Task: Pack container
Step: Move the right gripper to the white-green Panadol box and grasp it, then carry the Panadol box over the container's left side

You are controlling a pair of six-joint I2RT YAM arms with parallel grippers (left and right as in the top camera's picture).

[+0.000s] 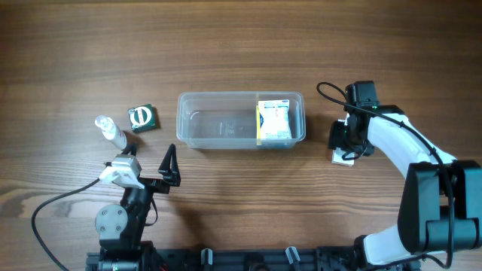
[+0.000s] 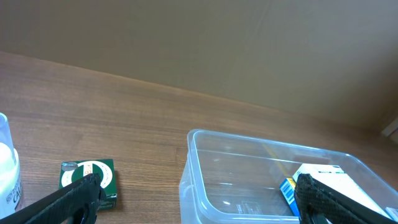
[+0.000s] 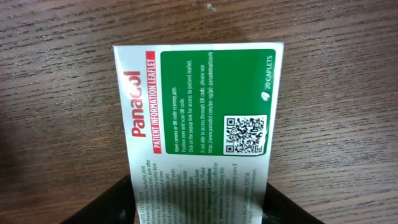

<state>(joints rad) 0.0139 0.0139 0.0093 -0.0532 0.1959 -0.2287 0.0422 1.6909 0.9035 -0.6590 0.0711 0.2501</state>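
The clear container (image 1: 218, 120) stands mid-table, and a white, yellow and blue box (image 1: 273, 120) lies in its right end. To the right of it, my right gripper (image 1: 343, 144) reaches down over a white and green Panadol box (image 3: 199, 118) lying flat on the wood. Its dark fingers (image 3: 112, 202) press against both long sides of the box. My left gripper (image 1: 169, 164) hangs open near the front left. In the left wrist view the container (image 2: 249, 186) lies ahead between the wide-apart fingertips (image 2: 84, 190), with nothing between them.
A small green box (image 1: 141, 118) and a small white bottle with a clear cap (image 1: 111, 132) lie left of the container. A black cable (image 1: 53, 207) runs across the front left. Bare wood stretches behind the container.
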